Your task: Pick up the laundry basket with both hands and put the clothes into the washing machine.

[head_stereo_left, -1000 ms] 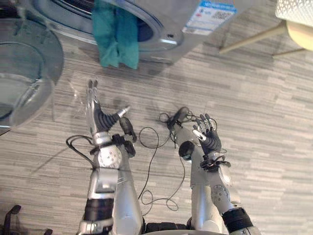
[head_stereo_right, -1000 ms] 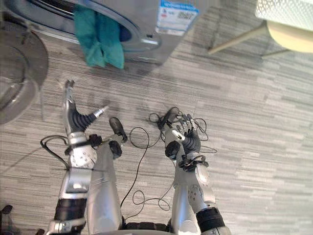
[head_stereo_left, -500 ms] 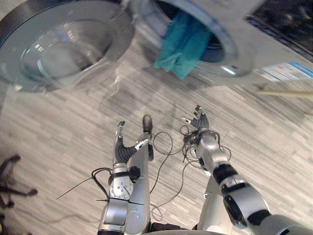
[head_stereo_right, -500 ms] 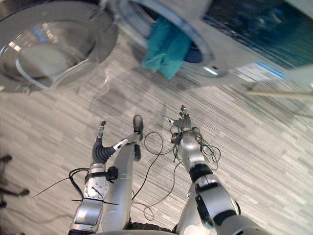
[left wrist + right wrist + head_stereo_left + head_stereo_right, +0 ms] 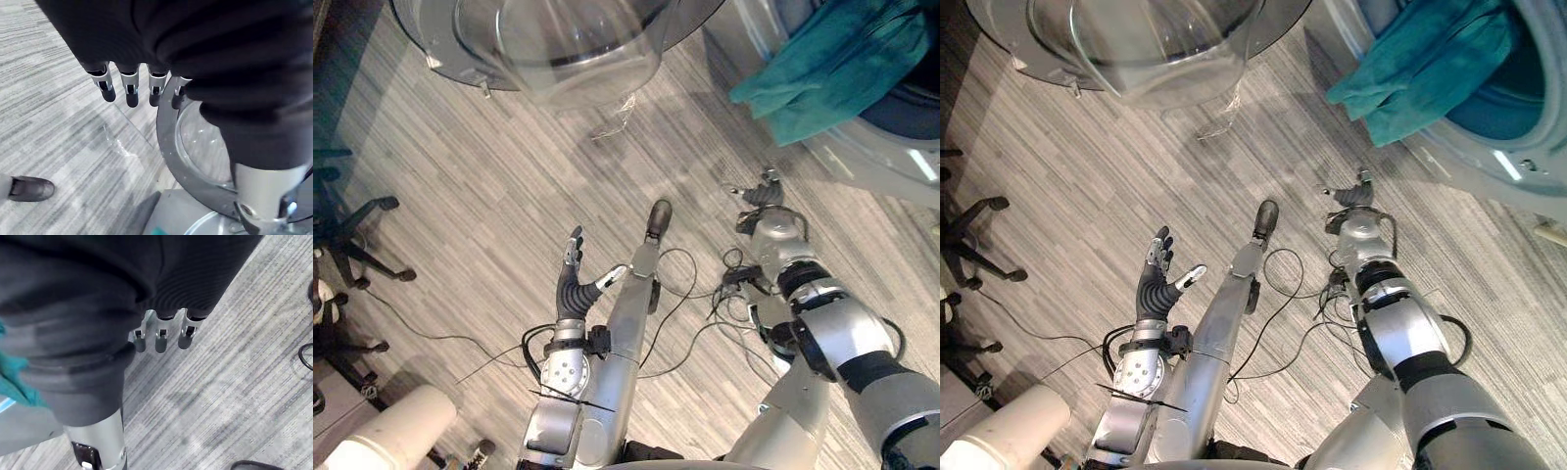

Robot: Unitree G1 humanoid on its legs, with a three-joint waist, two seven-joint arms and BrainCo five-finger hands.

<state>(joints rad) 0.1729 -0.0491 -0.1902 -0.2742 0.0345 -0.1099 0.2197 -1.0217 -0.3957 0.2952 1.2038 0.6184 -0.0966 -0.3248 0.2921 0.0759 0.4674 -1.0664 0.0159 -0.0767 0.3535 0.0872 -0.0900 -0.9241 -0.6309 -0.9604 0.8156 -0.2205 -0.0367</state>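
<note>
Left hand [image 5: 573, 282]: raised above the grey plank floor [image 5: 460, 196], fingers straight and slightly spread, thumb held apart, palm empty. Right hand [image 5: 1355, 194]: fingers relaxed, nothing gripped, low by the front of the washing machine [image 5: 1528, 176] and just below the hanging laundry, not touching it. Clothes [image 5: 1420, 64]: a teal cloth draped out over the lower rim of the drum opening, partly inside, partly hanging down. Round glass door [image 5: 1136, 39]: swung wide open, to the left of the opening.

Head stereo pair looks steeply down, sharing floor [image 5: 460, 196], washer door [image 5: 558, 39]; wrist cameras close, facing floor.
</note>
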